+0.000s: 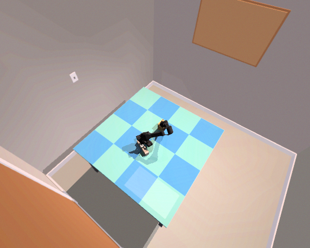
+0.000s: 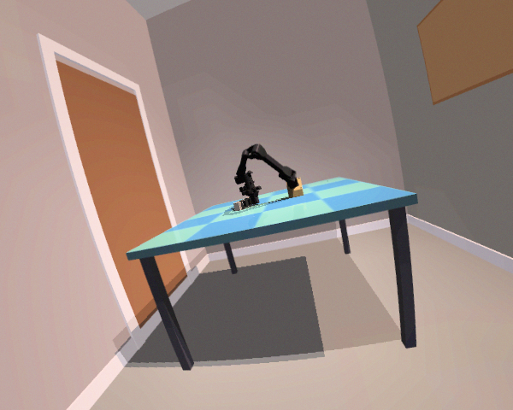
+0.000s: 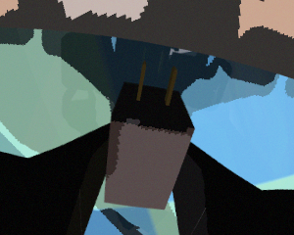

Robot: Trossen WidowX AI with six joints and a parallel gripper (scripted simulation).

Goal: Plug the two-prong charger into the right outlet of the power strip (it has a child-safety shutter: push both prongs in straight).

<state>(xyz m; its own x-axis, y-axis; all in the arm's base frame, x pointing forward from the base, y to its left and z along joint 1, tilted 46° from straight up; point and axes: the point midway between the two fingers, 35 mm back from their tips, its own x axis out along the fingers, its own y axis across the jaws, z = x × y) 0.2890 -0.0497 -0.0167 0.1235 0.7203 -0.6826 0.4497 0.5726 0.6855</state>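
Okay, charger's in hand, not plugged in yet.
Going left to right in the exterior view, the pale power strip [image 1: 144,152] [image 2: 238,206] [image 3: 271,17] sits just beside the gripper [image 1: 143,141] [image 2: 254,202] [image 3: 143,164], which is pinching the charger [image 3: 144,166] by its body, probably so both prongs [image 3: 141,82] stay free for a straight push past the shutter; then the yellow block [image 1: 160,125] [image 2: 297,192] at the arm's base.

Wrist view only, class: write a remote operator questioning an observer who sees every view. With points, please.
Operator: I see the charger [image 3: 147,168] between the fingers. What shape is the arm [image 1: 156,134] [image 2: 256,150] making?
Observer: A high arch, its elbow well above the table [image 1: 176,186] [image 2: 270,229] [image 3: 235,137].
Operator: And the whole power strip [image 1: 145,152] [image 2: 237,206] [image 3: 105,7]?
Observer: From above, its pale end sticks out past the gripper [image 1: 142,144] [image 2: 253,202] [image 3: 148,162], on the side away from the arm's base [image 1: 160,125] [image 2: 296,190].
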